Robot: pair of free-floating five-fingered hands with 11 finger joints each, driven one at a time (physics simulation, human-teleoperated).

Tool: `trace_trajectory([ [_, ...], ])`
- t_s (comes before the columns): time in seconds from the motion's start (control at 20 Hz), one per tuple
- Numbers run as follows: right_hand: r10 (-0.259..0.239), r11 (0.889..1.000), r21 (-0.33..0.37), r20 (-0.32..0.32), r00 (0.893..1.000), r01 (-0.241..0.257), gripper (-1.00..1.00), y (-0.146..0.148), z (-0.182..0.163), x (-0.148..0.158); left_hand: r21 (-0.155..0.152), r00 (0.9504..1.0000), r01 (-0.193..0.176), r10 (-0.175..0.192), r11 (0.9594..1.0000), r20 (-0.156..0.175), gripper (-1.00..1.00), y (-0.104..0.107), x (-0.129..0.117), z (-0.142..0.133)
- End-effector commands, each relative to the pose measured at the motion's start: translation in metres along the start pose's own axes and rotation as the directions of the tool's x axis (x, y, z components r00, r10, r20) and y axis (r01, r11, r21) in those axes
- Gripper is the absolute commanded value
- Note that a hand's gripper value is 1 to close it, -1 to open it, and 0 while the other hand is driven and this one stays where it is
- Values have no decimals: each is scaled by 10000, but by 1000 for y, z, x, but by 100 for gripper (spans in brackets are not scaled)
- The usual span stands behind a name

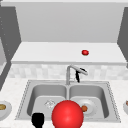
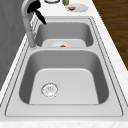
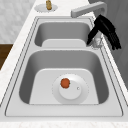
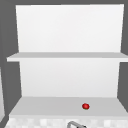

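My right hand [image 1: 79, 74] hovers beside the grey faucet [image 1: 68, 73], just under its spout. It appears again in the right side view as the right hand [image 3: 106, 28], fingers straight and pointing down, thumb reaching toward the faucet base [image 3: 96, 42]. In the left side view the right hand [image 2: 35, 9] is up against the spout. My left hand [image 1: 38, 120] floats low at the sink's front edge, left of a big red ball [image 1: 67, 115]. A white plate [image 3: 75, 93] with a small orange item [image 3: 65, 83] lies in the right basin.
A small red object [image 1: 85, 52] rests on the shelf [image 4: 50, 106] above the sink. The left basin has a drain [image 2: 49, 89]. A plate with yellow-brown food [image 1: 3, 108] stands on the left counter, and another plate [image 2: 81, 8] on the right counter.
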Motion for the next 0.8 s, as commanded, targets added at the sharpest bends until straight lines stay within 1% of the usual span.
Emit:
trace_trajectory([
  [0.0,-352,9989,321,488,9982,337,-100,8,-10,-16,0,10000,0,0,10000,0,0,0,0,0],
  [0.1,-356,9988,352,599,9976,335,-100,14,-15,-25,0,10000,0,0,10000,0,0,0,0,0],
  [0.25,-188,9987,498,864,9961,145,-100,27,-19,-37,0,10000,0,0,10000,0,0,0,0,0],
  [0.4,-243,9985,513,1152,9930,185,-100,39,-18,-51,0,10000,0,0,10000,0,0,0,0,0],
  [0.5,-336,9988,411,1451,9889,279,-100,48,-16,-61,0,10000,0,0,10000,0,0,0,0,0],
  [0.75,-555,9974,573,2025,9777,448,-100,69,-15,-86,0,10000,0,0,10000,0,0,0,0,0],
])
